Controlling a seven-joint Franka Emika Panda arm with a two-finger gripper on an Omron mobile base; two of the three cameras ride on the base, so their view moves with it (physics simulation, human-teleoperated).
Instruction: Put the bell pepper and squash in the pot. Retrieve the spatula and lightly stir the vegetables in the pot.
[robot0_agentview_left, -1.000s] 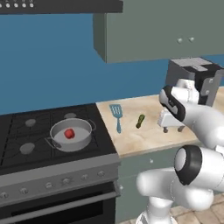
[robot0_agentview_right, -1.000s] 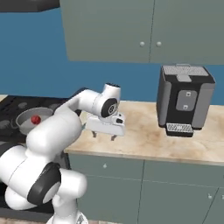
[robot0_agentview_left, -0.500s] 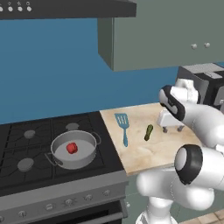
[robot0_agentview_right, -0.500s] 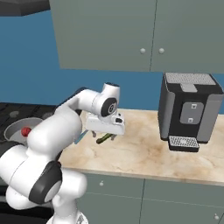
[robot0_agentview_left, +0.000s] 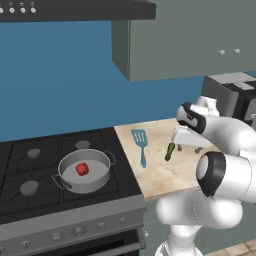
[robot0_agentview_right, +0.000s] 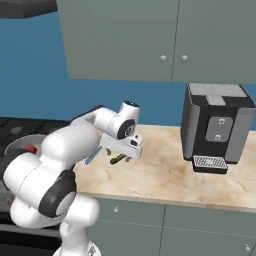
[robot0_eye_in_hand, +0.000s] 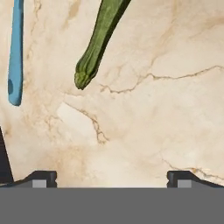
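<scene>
Here the gripper (robot0_agentview_left: 186, 146) hangs low over the marble desk (robot0_agentview_left: 165, 175) with its two fingers spread wide apart, and nothing is between them. In the hand view the finger tips (robot0_eye_in_hand: 41, 178) stand at the two bottom corners, with only bare marble between them. The squash (robot0_agentview_left: 170, 151) lies flat on the desk, just beside the gripper on the stove side, and is not touching it; in the hand view its stem end (robot0_eye_in_hand: 85, 75) points toward the gripper. The spatula (robot0_agentview_left: 140, 145) lies on the desk near the squash, between it and the stove (robot0_agentview_left: 30, 200), with its slotted head toward the wall. The bell pepper (robot0_agentview_left: 82, 169) sits inside the pot (robot0_agentview_left: 102, 172), near the middle of the bottom. The pot stands on the stove, well apart from the gripper. A black coffee machine (robot0_agentview_right: 215, 127) stands on the desk at the far side.
</scene>
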